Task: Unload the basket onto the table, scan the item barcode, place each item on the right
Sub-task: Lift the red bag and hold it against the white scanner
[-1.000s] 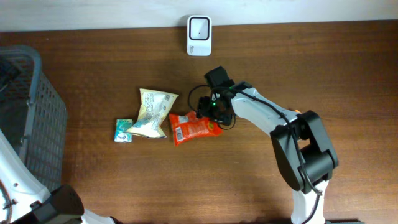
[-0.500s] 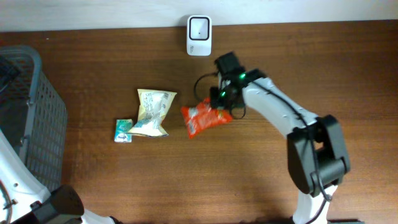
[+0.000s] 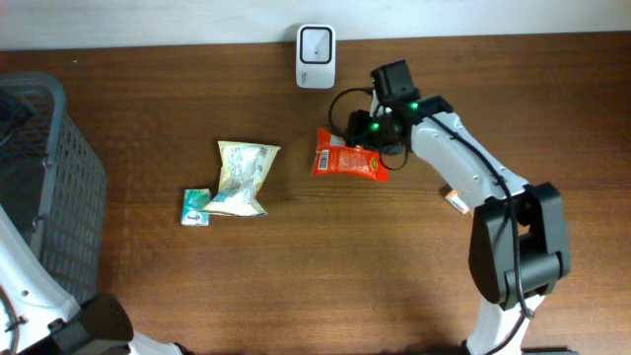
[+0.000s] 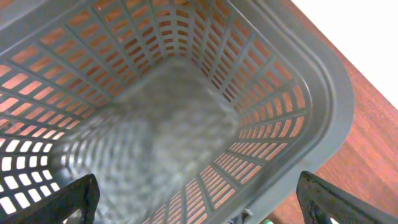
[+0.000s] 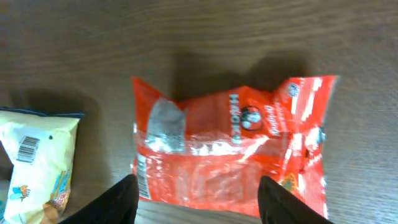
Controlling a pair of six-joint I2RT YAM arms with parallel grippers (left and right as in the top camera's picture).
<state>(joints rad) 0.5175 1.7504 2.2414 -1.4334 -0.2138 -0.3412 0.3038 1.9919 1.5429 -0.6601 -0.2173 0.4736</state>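
Tabletop (image 3: 296,286) w/ grey basket (image 3: 69,187) at left, left fingers (image 4: 78,199) spread wide over it, empty. Red snack pouch (image 3: 347,160) is near scanner (image 3: 315,42), long axis roughly left-right, print side up. Right fingers (image 5: 118,202) open above it, not gripping. Prob light, crinkly, slippery; pinch a sealed edge.

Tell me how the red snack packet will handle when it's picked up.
Probably floppy: the red snack packet looks crumpled and creased. Likely light for its size, being a thin pouch. Its glossy film may be slippery.
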